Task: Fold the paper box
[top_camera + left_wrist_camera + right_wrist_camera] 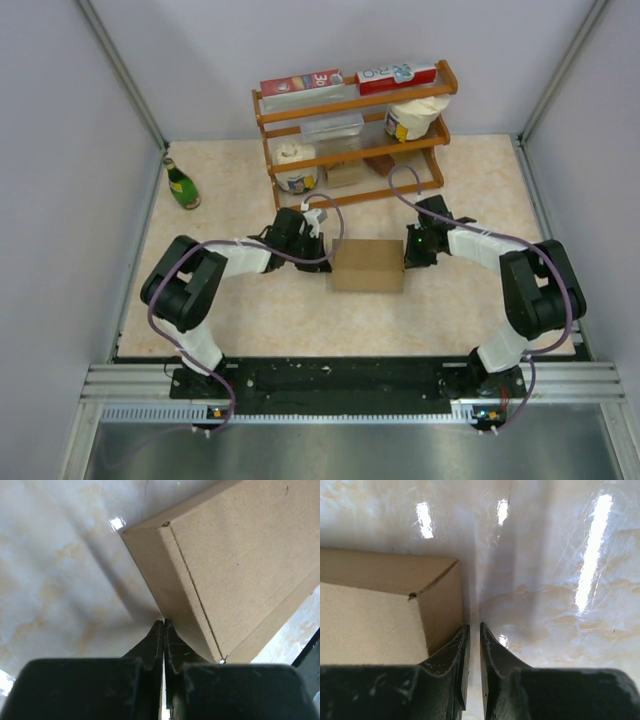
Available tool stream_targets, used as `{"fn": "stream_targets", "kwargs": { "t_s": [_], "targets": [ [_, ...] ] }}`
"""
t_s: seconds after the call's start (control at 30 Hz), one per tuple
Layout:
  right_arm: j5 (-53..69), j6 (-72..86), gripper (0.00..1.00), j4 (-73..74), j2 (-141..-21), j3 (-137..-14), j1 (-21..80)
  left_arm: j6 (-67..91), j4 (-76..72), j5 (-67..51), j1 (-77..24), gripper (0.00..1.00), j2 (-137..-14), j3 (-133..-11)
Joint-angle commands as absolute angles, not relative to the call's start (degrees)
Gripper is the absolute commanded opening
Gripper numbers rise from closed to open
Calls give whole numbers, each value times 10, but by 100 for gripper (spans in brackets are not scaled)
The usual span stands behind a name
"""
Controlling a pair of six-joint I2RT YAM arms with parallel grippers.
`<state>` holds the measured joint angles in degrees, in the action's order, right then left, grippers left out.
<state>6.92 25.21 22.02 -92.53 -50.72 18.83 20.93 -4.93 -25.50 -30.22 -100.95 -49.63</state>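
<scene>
Box [367,265] on the bench looks folded shut; left hand [163,630] and right hand [472,640], fingers pressed together, flank it.

The paper box [367,265] sits in the middle of the table [250,320], right between my two grippers. My left gripper [318,226] is tight against its left side, and my right gripper [412,250] is tight against its right side, so I have no room to move inward. Behind the box, by the far edge, a wooden rack [352,135] full of things blocks the way. A green bottle [182,184] stands near the far left corner. The near edge has open floor to pass through.
</scene>
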Motion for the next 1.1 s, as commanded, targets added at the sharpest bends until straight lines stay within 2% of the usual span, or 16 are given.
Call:
{"fn": "stream_targets", "kwargs": {
  "t_s": [0.0, 0.63, 0.93, 1.07],
  "targets": [
    [53, 234, 14, 216, -941, -541, 185, 222, -91, -264, -316, 0, -962, -468],
    [2, 217, 23, 274, -939, -588, 161, 256, -88, -198, -342, 0, -881, -393],
    [-24, 223, 30, 279, -874, -558, 160, 270, -61, -135, -324, 0, -786, -364],
    [-34, 229, 30, 283, -820, -534, 160, 240, -34, -123, -318, 0, -760, -409]
  ]
}}
